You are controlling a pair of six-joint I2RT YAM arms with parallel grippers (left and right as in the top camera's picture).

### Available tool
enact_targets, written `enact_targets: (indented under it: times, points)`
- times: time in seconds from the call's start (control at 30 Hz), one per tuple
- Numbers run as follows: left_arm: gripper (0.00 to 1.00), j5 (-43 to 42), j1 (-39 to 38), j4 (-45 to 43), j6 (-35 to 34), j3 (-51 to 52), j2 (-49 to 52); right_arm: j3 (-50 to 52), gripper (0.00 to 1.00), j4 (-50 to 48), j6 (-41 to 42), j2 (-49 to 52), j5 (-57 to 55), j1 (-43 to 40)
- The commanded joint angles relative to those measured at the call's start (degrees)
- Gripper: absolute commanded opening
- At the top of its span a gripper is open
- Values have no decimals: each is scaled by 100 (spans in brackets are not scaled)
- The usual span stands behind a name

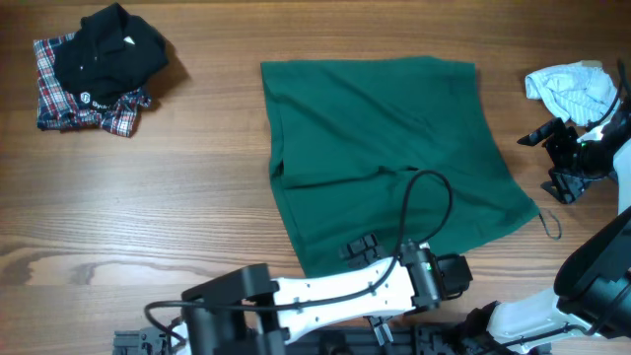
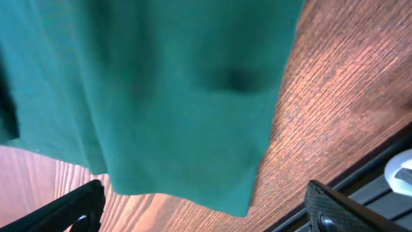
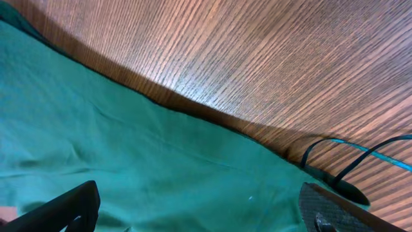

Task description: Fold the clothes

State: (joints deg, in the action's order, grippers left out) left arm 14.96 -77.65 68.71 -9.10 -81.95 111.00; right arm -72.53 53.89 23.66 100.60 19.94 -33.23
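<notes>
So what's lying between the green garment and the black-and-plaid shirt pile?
Nothing: overhead, only bare wooden table separates the green garment from the shirt pile.

From where I stand, the left arm [image 1: 325,291], white with a black cable [image 1: 434,187] looping above it, lies low and stretches from the near left toward the right. The left gripper [image 1: 359,247] points almost straight down, its black fingers [image 2: 71,209] spread wide with nothing between them. The dark right arm [image 1: 601,261] rises at the far right; the right gripper [image 1: 540,166] points leftward, its fingers [image 3: 61,209] likewise wide apart and empty.
</notes>
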Motion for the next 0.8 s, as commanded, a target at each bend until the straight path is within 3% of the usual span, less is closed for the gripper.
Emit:
enact_targets:
  times: [0.0,0.33,0.77]
  points:
    - [100,13,-28,-22,114,37,407,-85,100,-42,-101,-63,116,-74]
    - [99,9,-24,-20,101,37,603,-83,100,-92,-205,-63,367,-546]
    - [100,-15,-24,-369,122,551,608,-83,100,-116,-205,-63,369,-557]
